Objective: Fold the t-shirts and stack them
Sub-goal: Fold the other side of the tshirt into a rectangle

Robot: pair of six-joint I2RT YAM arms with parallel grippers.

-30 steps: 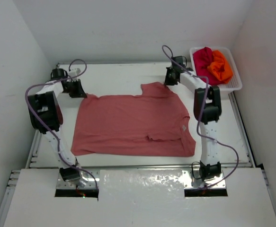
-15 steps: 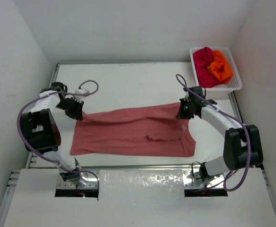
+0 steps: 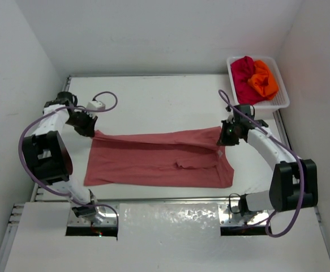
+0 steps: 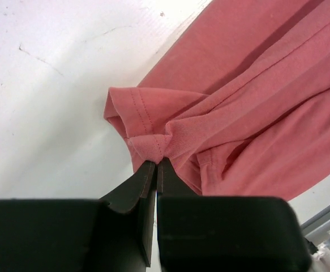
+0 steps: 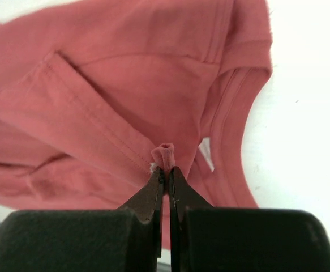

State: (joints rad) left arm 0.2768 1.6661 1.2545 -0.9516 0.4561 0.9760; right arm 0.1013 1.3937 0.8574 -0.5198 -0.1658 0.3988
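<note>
Salmon-pink t-shirt was stretched in a long band across the middle of the table, pinched at both ends!

Its near part lay flat on the white surface, while the far edge ran taut from one arm to the other. The left gripper had its jaws clamped tight on a bunched, hemmed fold at the shirt's left end, and the right gripper was closed on a small nub of cloth at the right end. Well apart, at the far right corner, the crimson t-shirt and the orange t-shirt sat crumpled side by side, touching, in the white basket.
</note>
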